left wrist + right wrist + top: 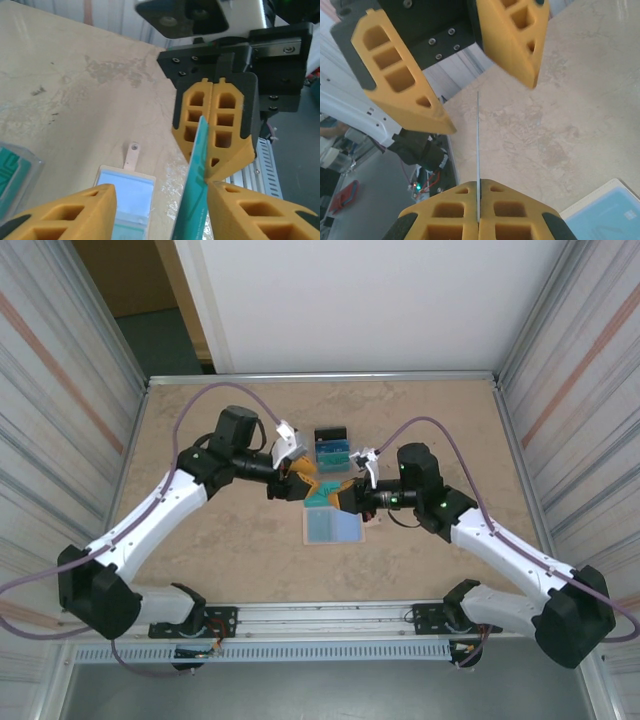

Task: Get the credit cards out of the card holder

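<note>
- The right end effector [478,186] is clamped on one of the credit cards, a teal-green card [196,167]. Its two yellow fingers are pressed flat together with the card's edge pinched between them.
- The card is off the table [220,540], held on edge in the air. In the right wrist view it reads as a thin line rising from the closed fingers.
- The left end effector [490,105] is about half open, with one finger on each side of the card's free end. In the right wrist view there is a gap on both sides. In the left wrist view the card sits close against one finger, and I cannot tell whether they touch.
- The card holder [125,196] lies open and flat on the table, pale blue lining up, just below the two end effectors and on the side nearer the arm bases.
- Its small snap tab [132,154] sticks out from one edge onto the table.
- A clear case [17,167] holding more teal and blue cards sits on the table beyond the end effectors, apart from the card holder.
- The cards in it show a dark line pattern, and any lettering on them is too blurred to read.
- The held card's face is teal with dark lines as far as can be made out.
</note>
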